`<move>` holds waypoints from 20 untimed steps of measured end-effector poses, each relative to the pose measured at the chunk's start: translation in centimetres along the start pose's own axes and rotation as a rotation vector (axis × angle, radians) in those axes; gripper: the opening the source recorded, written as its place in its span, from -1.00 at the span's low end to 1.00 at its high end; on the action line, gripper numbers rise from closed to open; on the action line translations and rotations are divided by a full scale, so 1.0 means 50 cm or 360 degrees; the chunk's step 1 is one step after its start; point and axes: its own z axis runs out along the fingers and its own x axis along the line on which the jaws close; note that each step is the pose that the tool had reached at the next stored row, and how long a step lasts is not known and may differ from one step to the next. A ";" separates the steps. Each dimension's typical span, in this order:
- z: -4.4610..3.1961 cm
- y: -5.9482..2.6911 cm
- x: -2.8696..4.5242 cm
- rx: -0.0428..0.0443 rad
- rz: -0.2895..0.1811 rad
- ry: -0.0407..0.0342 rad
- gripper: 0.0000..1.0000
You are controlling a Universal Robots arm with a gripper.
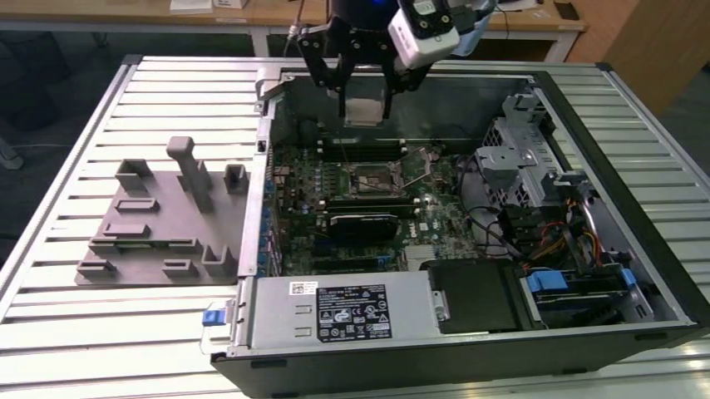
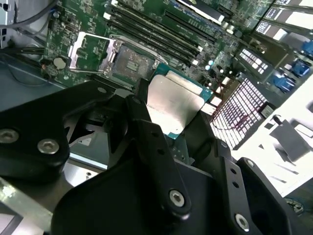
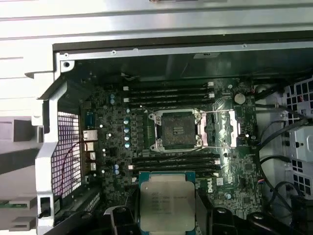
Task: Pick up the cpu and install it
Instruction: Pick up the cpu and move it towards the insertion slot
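My gripper (image 1: 364, 106) hangs above the far side of the open computer case (image 1: 577, 150), shut on the cpu (image 1: 363, 110). The cpu (image 3: 167, 200) is a flat square chip with a silver top and a pale-green rim, held by its edges between the black fingers (image 2: 146, 132). In the second wrist view the cpu (image 2: 173, 104) sits tilted over the motherboard. The black square socket (image 3: 177, 129) on the motherboard stands open, its metal frame (image 3: 225, 128) swung aside. The chip is in the air, short of the socket (image 1: 375, 176).
A grey plastic tray (image 1: 166, 220) with upright blocks lies on the slatted table at the exterior view's left of the case. Memory slots (image 3: 168, 93) flank the socket. Drive cages and cables (image 1: 533, 191) fill the case's right side; the power supply (image 1: 338, 309) sits at its near end.
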 end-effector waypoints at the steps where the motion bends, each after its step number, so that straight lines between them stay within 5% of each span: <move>1: 0.004 0.000 -0.002 0.0000 0.0000 0.0001 0.08; 20: 0.065 -0.002 -0.027 0.0000 -0.0001 0.0003 0.08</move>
